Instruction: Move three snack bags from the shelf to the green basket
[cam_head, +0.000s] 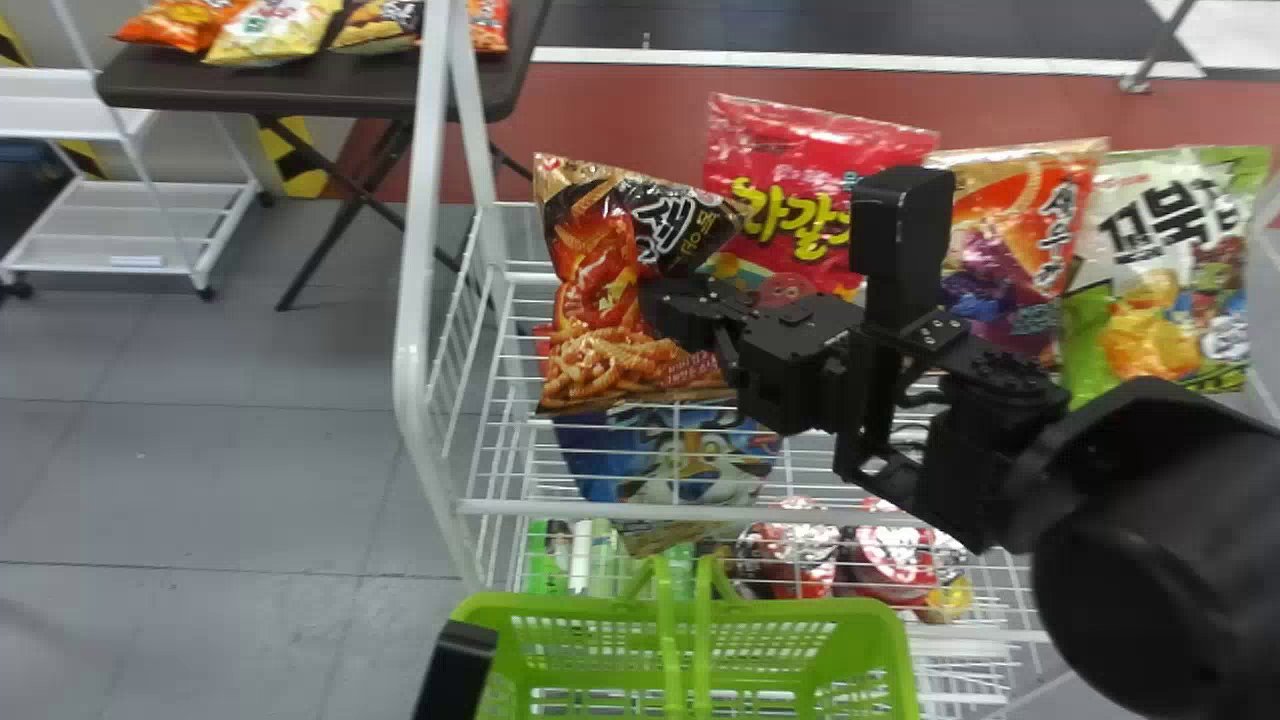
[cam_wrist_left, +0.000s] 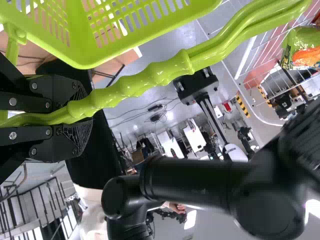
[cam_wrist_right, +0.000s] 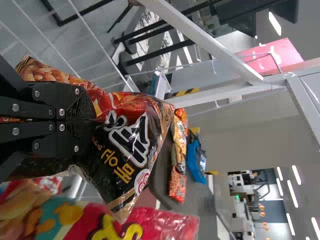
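Black right arm (cam_head: 1150, 540) spans the wire shelf (cam_head: 840, 516) — its right gripper (cam_head: 690, 315) has fingers closed on a red-and-black snack bag (cam_head: 600, 350), beside the red snack bag (cam_head: 800, 150). Left gripper (cam_head: 460, 665) fingers clamp the green basket's handle (cam_wrist_left: 130, 82) — basket (cam_head: 560, 605) just in front of the shelf.
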